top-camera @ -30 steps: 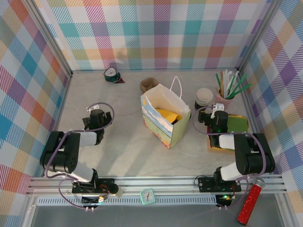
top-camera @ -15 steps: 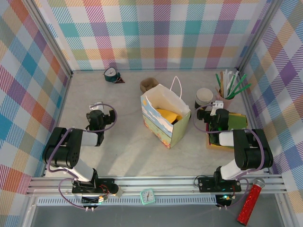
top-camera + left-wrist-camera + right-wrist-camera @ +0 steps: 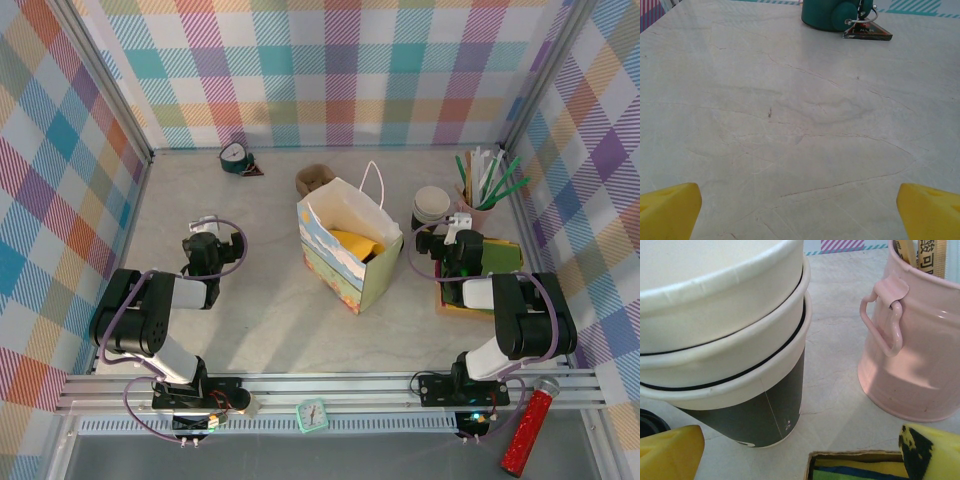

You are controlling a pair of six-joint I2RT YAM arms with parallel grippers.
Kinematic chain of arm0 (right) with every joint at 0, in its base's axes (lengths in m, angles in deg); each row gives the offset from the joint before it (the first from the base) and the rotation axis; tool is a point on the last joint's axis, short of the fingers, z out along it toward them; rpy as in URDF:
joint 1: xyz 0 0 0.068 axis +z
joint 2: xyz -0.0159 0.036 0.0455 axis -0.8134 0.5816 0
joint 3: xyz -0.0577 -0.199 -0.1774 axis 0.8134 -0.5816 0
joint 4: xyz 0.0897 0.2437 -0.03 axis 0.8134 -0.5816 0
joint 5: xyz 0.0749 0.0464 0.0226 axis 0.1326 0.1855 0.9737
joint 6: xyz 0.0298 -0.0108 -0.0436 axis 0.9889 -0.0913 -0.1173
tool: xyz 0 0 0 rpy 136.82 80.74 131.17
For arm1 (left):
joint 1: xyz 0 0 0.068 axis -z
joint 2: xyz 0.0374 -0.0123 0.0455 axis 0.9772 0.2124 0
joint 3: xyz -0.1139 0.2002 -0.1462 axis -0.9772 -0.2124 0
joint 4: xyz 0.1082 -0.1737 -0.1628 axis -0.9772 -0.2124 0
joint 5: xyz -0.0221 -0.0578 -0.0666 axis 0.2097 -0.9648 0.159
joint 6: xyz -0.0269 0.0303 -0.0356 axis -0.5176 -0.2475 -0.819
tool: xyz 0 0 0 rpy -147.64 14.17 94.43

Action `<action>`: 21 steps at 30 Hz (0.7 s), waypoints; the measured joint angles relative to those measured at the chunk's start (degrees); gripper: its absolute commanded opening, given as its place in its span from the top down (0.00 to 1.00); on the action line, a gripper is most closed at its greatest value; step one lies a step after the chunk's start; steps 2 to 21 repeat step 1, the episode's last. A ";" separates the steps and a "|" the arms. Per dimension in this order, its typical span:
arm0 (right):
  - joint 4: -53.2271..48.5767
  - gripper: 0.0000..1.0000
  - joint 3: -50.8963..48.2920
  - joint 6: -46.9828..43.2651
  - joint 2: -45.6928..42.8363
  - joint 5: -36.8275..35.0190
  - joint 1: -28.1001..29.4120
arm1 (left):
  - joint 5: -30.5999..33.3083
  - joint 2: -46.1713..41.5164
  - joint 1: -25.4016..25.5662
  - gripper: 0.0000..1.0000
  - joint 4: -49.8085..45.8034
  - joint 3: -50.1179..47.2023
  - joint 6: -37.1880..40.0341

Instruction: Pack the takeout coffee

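Observation:
A white paper bag (image 3: 345, 250) with a landscape print stands open mid-table, something yellow inside. My left gripper (image 3: 205, 232) is open, low over bare table to the bag's left, its yellow fingertips (image 3: 670, 207) wide apart around nothing. My right gripper (image 3: 455, 232) is open too, right of the bag, facing a stack of lidless cream cups (image 3: 725, 340) with a black body and a pink cup (image 3: 912, 355). A black rounded edge (image 3: 647, 423) shows low beside the stack. I cannot tell whether it is the takeout coffee's lid.
The pink cup (image 3: 478, 205) holds green and white sticks at the back right. A cardboard tray (image 3: 495, 268) with green and yellow contents lies under my right arm. A brown round cup-like thing (image 3: 315, 180) sits behind the bag. A teal clock (image 3: 237, 157) stands at the back.
Both grippers shifted a little toward the back of the table, the right one closer to the cup stack, and have held still for the last half second.

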 measured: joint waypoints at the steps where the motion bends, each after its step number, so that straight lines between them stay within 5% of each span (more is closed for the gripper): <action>1: 0.00 0.01 0.00 0.00 0.00 0.00 0.00 | 0.00 0.00 0.00 0.00 0.00 0.00 0.00; 21: 0.00 0.01 0.00 0.00 0.00 0.00 0.00 | 0.00 0.00 0.00 0.00 0.00 0.00 0.00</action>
